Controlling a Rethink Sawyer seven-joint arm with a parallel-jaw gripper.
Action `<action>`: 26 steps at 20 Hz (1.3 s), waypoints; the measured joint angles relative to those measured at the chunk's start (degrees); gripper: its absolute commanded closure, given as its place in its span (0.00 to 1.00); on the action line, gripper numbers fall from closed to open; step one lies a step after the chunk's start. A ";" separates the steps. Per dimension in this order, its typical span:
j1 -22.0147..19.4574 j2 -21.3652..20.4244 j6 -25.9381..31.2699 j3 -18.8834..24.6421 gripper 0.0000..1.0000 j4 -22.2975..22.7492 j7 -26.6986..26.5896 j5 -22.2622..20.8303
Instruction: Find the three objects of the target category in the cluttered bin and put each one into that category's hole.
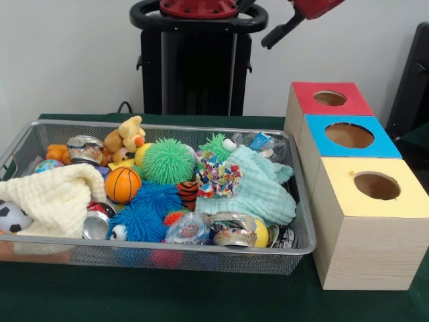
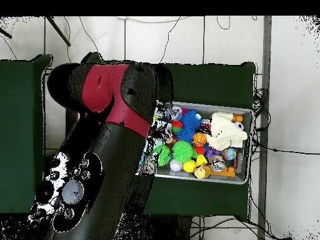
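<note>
Green-clothed tabletop (image 1: 201, 295) carries a wire-mesh bin (image 1: 167, 258) at left and three wooden boxes (image 1: 365, 235) with round holes at right. Bin holds a knitted cream cloth (image 1: 57, 198), mint cloth (image 1: 258, 188), spiky green ball (image 1: 167, 161), small basketball (image 1: 123, 184). End effector can't be clearly made out; state cannot be told.

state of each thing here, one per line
wire mesh bin: on the table, full of clutter
pale yellow knitted cloth: draped over the toys in the bin
mint green cloth: crumpled on top
orange mini basketball: uncovered
red-topped box, blue-topped box, yellow-topped box: holes unblocked
</note>
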 measured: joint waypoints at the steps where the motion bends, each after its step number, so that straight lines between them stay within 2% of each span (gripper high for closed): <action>1: 0.04 -0.08 0.01 -0.02 0.00 -0.03 0.00 -0.33; 9: 0.74 -1.76 0.01 -0.02 0.00 -0.08 0.00 -4.57; 18: 0.71 -4.01 -0.07 -0.02 0.00 -0.08 0.00 -7.40; 26: -0.27 -5.51 -3.82 0.60 0.00 -0.07 0.00 -9.28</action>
